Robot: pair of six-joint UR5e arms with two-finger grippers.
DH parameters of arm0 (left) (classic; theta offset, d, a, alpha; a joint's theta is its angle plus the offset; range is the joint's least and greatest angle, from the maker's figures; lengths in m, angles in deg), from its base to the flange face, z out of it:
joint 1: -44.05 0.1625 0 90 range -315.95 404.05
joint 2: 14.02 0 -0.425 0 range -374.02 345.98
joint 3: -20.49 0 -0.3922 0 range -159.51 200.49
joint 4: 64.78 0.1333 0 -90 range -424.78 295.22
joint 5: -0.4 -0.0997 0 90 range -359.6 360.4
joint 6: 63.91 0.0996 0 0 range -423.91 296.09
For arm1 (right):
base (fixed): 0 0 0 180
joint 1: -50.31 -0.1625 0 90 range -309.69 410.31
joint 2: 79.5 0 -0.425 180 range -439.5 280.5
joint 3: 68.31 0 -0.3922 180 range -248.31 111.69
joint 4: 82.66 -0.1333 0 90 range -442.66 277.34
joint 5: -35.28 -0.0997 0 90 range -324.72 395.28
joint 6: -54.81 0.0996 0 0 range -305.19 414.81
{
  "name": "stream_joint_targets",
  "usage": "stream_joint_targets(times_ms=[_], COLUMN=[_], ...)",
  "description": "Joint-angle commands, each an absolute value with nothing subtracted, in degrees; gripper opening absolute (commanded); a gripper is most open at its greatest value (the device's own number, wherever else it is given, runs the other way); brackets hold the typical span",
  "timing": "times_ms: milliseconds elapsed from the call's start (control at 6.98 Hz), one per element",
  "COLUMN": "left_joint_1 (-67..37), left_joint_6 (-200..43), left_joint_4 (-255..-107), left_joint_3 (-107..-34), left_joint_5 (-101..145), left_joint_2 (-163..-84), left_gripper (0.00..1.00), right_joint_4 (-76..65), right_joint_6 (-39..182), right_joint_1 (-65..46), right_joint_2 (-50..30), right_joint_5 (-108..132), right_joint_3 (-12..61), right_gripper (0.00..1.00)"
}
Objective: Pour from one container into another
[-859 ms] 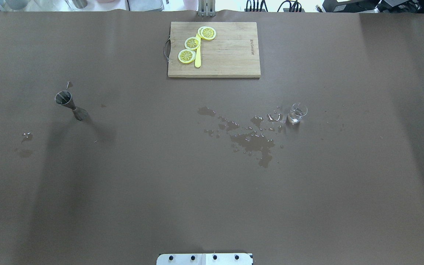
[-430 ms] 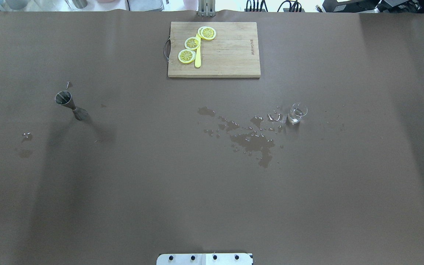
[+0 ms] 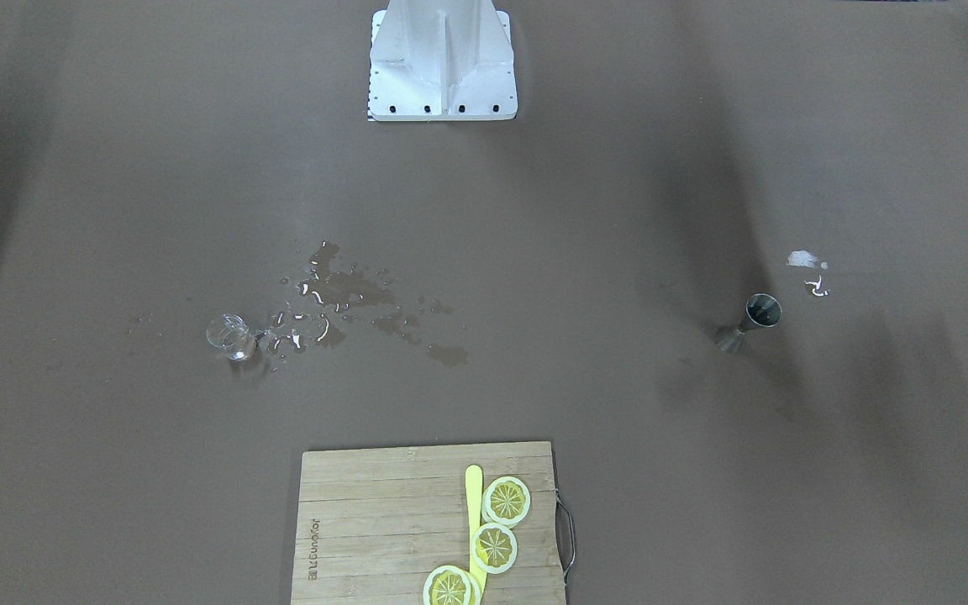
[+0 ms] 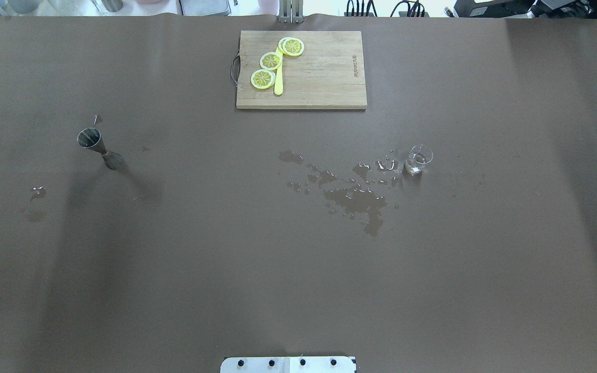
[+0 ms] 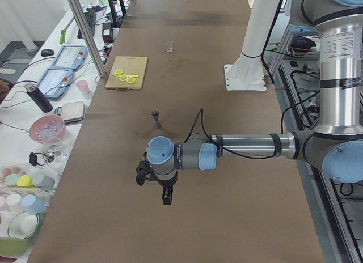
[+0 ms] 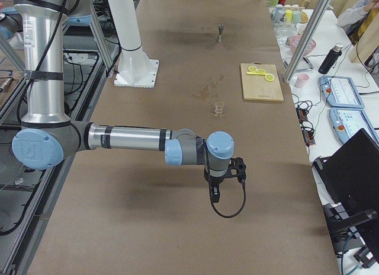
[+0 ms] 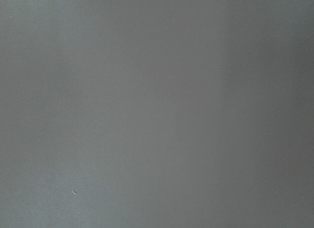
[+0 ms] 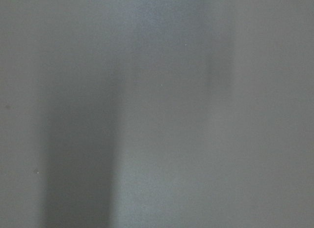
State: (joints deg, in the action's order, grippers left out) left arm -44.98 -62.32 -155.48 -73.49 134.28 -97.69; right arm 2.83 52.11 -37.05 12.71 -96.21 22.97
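The jigger point(image 4: 100, 149), left, seems light, slick and tippy, best pinched at its waist; whether left gripper point(image 5: 166, 200) or right gripper point(image 6: 215, 200) is apart, I cannot tell.

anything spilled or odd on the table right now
Yes. A puddle of liquid with scattered droplets lies on the brown table cover, spreading from beside the small clear glass toward the table's middle. A smaller wet spot sits near the upright steel jigger.

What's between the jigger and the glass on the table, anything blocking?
No solid object. Only a spilled puddle lies between the jigger and the glass, close to the glass. The cutting board sits beyond that line.
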Motion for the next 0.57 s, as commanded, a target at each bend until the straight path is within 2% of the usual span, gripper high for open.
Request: stream_joint_targets(times_ms=[0, 430], left_joint_1=[-44.90, -44.99], left_joint_6=[-62.33, -62.33], left_joint_4=[-155.48, -155.48], left_joint_3=[-73.46, -73.46], left_joint_5=[134.34, 134.34], left_joint_2=[-97.78, -97.78], left_gripper=[0.99, 0.99], right_joint_4=[2.59, 2.77], right_joint_6=[49.97, 50.41], right_joint_1=[-37.05, -37.14], right_joint_2=[12.96, 13.40], right_joint_5=[-96.73, -96.82], right_joint_3=[24.06, 23.37], right_gripper=[1.00, 1.00])
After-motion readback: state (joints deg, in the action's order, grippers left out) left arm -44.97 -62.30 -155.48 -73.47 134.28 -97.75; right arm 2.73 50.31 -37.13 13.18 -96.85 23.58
